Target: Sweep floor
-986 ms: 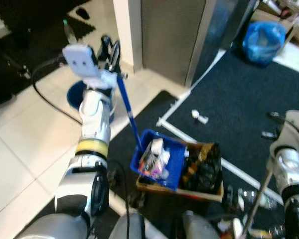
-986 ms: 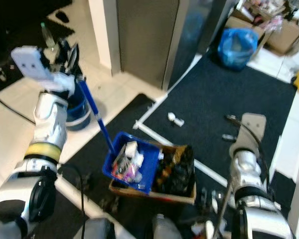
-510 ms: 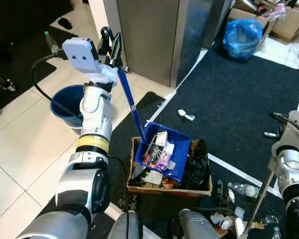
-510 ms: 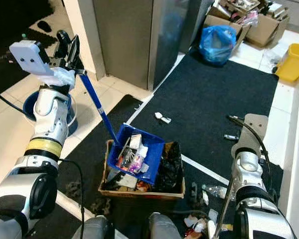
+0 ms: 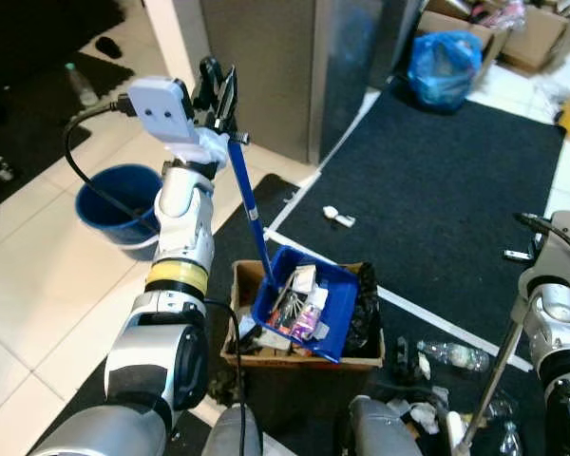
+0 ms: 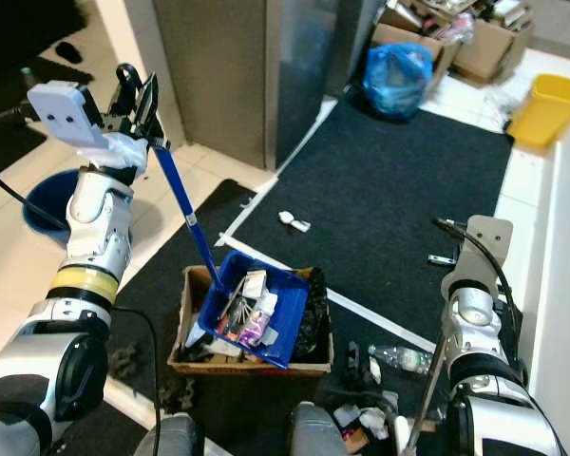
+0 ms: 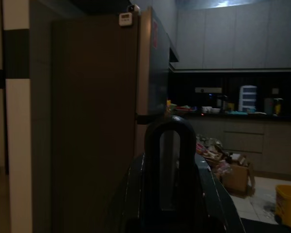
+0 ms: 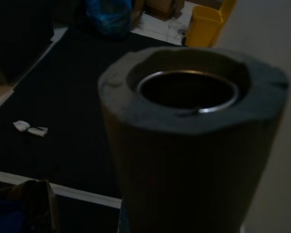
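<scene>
Dustpan of blue plastic [image 5: 306,302], loaded with litter, tilts over the brown cardboard box [image 5: 302,353], its far rim past the box's 12 o'clock edge. Its long blue handle [image 5: 247,211] rises toward 11 o'clock into the left gripper [image 5: 218,90], whose black fingers clamp the top. The right gripper is closed on the top of a silver pole [image 5: 491,380], which runs below that arm. Open dark carpet [image 5: 437,180] spreads toward 1 o'clock, edged by white tape [image 5: 427,313]; a round blue bucket [image 5: 119,195] sits at 9 o'clock on pale tiles [image 5: 38,285].
</scene>
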### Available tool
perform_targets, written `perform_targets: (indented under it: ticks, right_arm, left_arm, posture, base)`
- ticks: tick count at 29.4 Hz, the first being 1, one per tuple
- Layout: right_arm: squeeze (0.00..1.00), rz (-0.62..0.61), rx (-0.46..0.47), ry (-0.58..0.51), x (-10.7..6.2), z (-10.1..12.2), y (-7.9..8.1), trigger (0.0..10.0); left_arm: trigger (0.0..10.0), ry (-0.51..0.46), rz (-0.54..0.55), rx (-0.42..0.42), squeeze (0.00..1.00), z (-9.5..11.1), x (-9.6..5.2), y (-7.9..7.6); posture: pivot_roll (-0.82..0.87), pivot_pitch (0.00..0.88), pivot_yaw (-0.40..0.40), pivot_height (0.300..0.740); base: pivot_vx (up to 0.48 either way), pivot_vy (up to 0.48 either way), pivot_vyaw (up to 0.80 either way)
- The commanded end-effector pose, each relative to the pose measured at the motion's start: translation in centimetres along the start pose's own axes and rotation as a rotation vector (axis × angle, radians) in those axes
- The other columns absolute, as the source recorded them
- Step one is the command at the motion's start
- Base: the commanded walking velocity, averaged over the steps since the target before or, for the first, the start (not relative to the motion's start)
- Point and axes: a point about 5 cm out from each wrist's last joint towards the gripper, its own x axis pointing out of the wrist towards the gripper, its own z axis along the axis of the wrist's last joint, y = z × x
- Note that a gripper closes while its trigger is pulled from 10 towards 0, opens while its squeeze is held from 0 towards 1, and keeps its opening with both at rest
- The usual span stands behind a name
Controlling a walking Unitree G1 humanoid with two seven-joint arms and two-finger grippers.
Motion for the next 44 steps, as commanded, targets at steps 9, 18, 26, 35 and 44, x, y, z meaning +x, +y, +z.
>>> perform_targets:
  ticks: [9, 18, 26, 35, 44]
  right_arm:
    - [0.0, 0.003, -0.007, 0.016, -0.1, -0.4, 0.2, 10.0]
    - [0.0, 0.0, -0.001, 0.017, -0.2, -0.5, 0.3, 10.0]
    - [0.0, -0.001, 0.002, 0.019, -0.2, -0.5, 0.4, 10.0]
    - [0.0, -0.005, 0.007, 0.015, -0.2, -0.5, 0.4, 10.0]
    - [0.0, -0.013, 0.012, 0.014, -0.3, -0.7, 0.3, 10.0]
  left_arm:
    - [10.0, -0.053, -0.19, 0.222, 0.0, 1.9, 1.3, -2.2]
    - [10.0, -0.065, -0.217, 0.268, 0.0, 2.3, 1.5, -2.6]
    - [10.0, -0.088, -0.27, 0.311, 0.0, 2.4, 1.7, -4.0]
    - [10.0, -0.166, -0.393, 0.381, 0.0, 3.3, 2.3, -6.8]
    - [10.0, -0.18, -0.431, 0.345, 0.0, 3.2, 2.3, -8.2]
  posture:
    - [0.12, 0.065, -0.012, 0.74]
    - [0.12, 0.065, -0.007, 0.74]
    - [0.12, 0.065, -0.006, 0.74]
    - [0.12, 0.057, 0.001, 0.74]
    - [0.11, 0.057, 0.009, 0.74]
  base:
    - [0.0, 0.0, 0.0]
    - [0.0, 0.0, 0.0]
    - [0.0, 0.0, 0.0]
    - [0.0, 0.0, 0.0]
    - [0.0, 0.0, 0.0]
